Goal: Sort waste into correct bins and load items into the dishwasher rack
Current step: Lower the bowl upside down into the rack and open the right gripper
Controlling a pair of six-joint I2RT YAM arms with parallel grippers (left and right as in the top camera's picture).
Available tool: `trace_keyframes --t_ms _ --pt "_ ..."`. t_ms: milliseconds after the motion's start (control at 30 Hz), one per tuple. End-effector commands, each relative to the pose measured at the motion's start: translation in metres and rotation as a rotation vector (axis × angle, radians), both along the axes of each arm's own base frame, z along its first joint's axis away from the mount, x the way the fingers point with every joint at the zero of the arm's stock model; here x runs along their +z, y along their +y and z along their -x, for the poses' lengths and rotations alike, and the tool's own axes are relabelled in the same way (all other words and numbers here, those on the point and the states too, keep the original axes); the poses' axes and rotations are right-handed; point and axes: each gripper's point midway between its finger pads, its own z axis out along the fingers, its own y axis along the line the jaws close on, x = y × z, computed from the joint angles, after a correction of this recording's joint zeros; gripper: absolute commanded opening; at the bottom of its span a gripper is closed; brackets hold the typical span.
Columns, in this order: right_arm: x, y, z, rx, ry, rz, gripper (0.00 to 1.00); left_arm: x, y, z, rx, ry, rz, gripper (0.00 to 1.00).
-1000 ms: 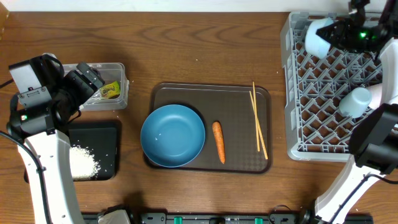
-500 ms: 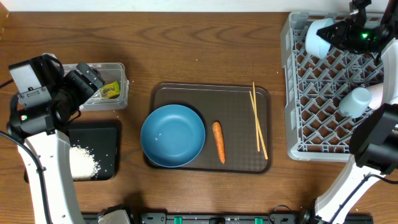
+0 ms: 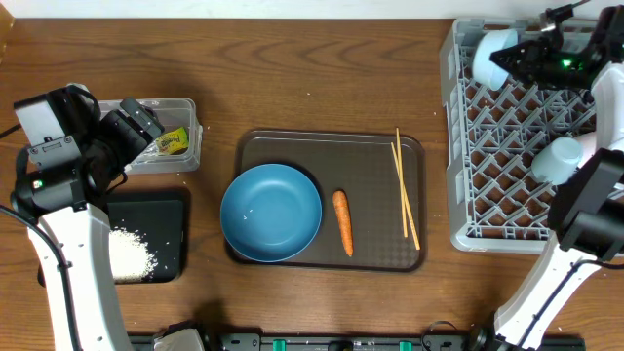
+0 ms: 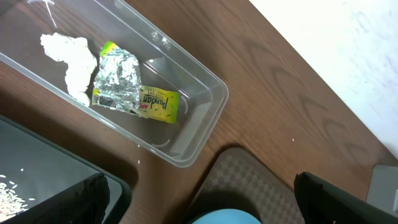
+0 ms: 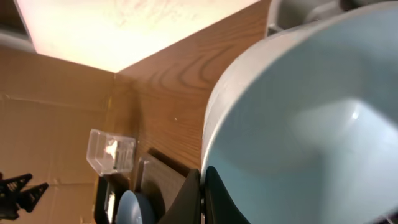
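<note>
Right pincer (image 3: 511, 60) pinches the pale-blue cup (image 3: 487, 54) by its rim; seemingly light, rigid, slick and breakable, so grip the wall firmly.

clear rectangular plastic tub (image 4: 198, 107): smooth, glossy | crumpled silver-white wrapper (image 4: 118, 82): shiny foil | brown wooden table (image 3: 322, 68): grained, satin | large grey plastic crate (image 3: 458, 146): matt | pale-blue round cup (image 5: 311, 124): smooth, glossy
</note>
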Motion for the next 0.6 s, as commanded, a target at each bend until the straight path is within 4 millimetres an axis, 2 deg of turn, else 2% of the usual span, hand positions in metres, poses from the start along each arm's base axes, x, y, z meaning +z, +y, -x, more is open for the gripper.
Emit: trace_keyframes --t_ms 0,100,167,400,567 --pt "-0.017 -0.026 0.005 -0.087 0.094 -0.009 0.03 -0.003 0.0 0.0 -0.007 0.006 0.003 0.98" --pt "-0.004 -0.039 0.012 -0.119 0.089 0.0 0.06 -0.003 0.0 0.0 -0.007 0.006 0.003 0.98" --pt "0.002 -0.045 0.017 -0.14 0.098 0.017 0.12 -0.003 0.0 0.0 -0.007 0.006 0.003 0.98" --pt "0.021 -0.059 0.031 -0.227 0.136 0.122 0.56 -0.003 0.0 0.0 -0.007 0.006 0.003 0.98" --pt "0.058 -0.071 0.042 -0.351 0.137 0.198 0.98 -0.003 0.0 0.0 -0.007 0.006 0.003 0.98"
